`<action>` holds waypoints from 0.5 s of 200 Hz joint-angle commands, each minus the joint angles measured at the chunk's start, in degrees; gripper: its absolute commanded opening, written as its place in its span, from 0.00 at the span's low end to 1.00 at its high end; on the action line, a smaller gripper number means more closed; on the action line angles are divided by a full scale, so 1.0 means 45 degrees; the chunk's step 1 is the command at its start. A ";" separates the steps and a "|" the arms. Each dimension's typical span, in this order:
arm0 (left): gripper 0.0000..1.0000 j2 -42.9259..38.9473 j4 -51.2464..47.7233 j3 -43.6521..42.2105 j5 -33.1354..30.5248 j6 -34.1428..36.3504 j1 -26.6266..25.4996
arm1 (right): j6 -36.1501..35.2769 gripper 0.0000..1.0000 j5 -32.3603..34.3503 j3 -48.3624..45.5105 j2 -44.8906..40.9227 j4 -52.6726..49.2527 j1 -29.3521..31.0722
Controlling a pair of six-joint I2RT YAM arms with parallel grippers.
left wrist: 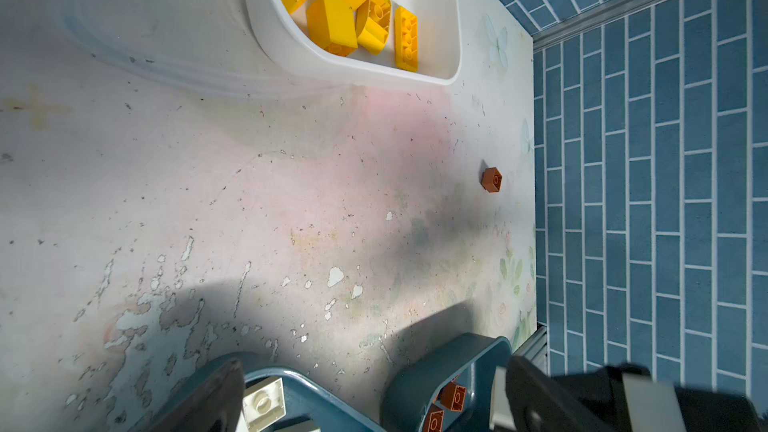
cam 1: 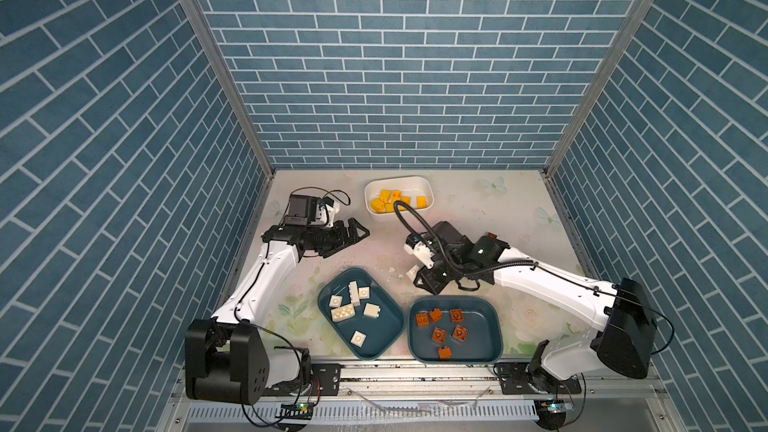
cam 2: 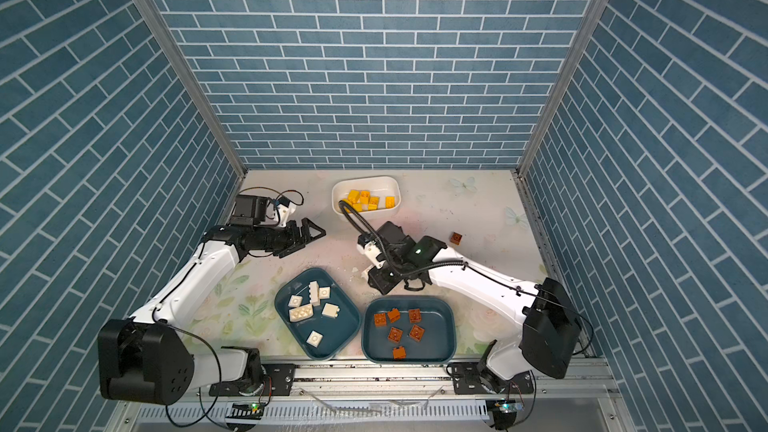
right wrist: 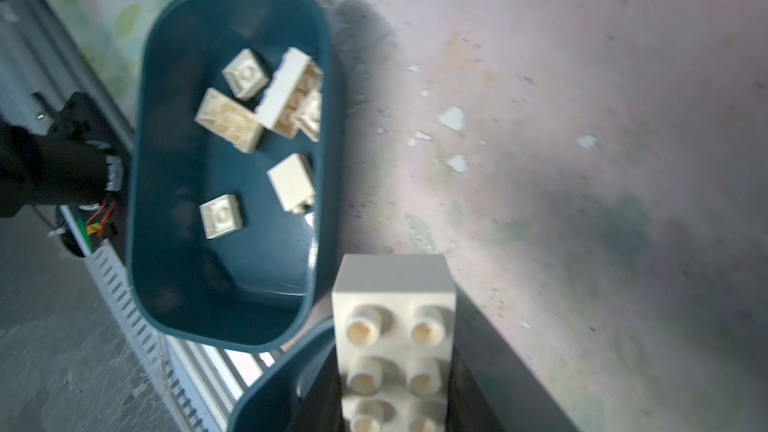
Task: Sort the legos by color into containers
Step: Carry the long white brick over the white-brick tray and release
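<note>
Gripping a long cream brick (right wrist: 392, 326), the right gripper (cam 1: 420, 277) hangs just beyond both teal tubs' rims. The brick's long axis runs along the fingers, studs facing the wrist camera. The glossy white tub (cam 1: 428, 193) holds yellow bricks (cam 1: 392, 199). The left teal tub (cam 1: 328, 292) has six cream bricks (cam 1: 343, 312), the right teal tub (cam 1: 494, 326) six brown-orange bricks (cam 1: 438, 334). One loose brown-orange brick (cam 2: 456, 238) sits on the scuffed table (cam 1: 478, 209). The left gripper (cam 1: 359, 231) gapes, empty.

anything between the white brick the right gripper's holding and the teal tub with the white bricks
Nothing visible does. The right gripper is shut on the white brick, and only table with a few white crumbs lies between it and that teal tub. The other teal tub sits beside the path, not across it.
</note>
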 commanded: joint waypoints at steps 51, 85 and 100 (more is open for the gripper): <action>1.00 0.0085 -0.0159 -0.0127 -0.0358 -0.0365 0.0000 | -0.1772 0.24 -0.0478 0.2804 0.4213 0.1871 0.3394; 1.00 -0.0047 -0.0061 -0.0217 -0.0294 -0.0454 0.0000 | -0.1996 0.44 -0.0099 0.3397 0.5125 0.2178 0.3657; 1.00 -0.0099 -0.0002 -0.0352 -0.0265 -0.0465 0.0001 | -0.1995 0.56 0.0457 0.3194 0.4859 0.2202 0.3647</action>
